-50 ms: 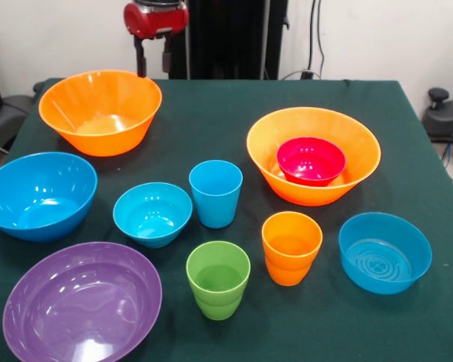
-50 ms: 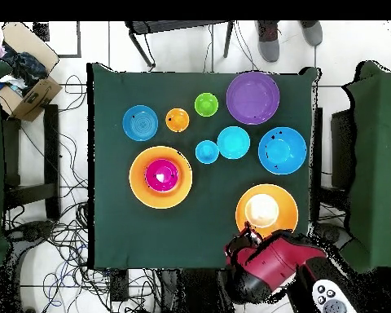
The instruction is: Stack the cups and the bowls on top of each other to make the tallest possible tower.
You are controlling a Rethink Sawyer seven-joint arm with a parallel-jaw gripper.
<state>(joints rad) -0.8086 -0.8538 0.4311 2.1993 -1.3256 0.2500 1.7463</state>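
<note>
Nothing is stacked except a small red bowl (image 1: 311, 160) (image 2: 162, 174), which sits inside one large orange bowl (image 1: 347, 143) (image 2: 138, 183). The other orange bowl (image 1: 100, 111) (image 2: 266, 210) stands empty just in front of my gripper (image 1: 152, 59) (image 2: 246, 238), which hangs open and holds nothing at the table's robot-side edge. Standing apart on the cloth are a large blue bowl (image 1: 38, 194) (image 2: 282, 150), two smaller blue bowls (image 1: 152, 213) (image 1: 384, 251), a purple bowl (image 1: 83, 302) (image 2: 252, 97), and the blue cup (image 1: 215, 193), green cup (image 1: 218, 279) and orange cup (image 1: 291, 247).
A dark green cloth (image 1: 211, 113) covers the table. A person's shoes (image 2: 288, 33) show beyond the side opposite the robot. A cardboard box (image 2: 24, 81) sits on the floor off to one side, and cables lie on the floor.
</note>
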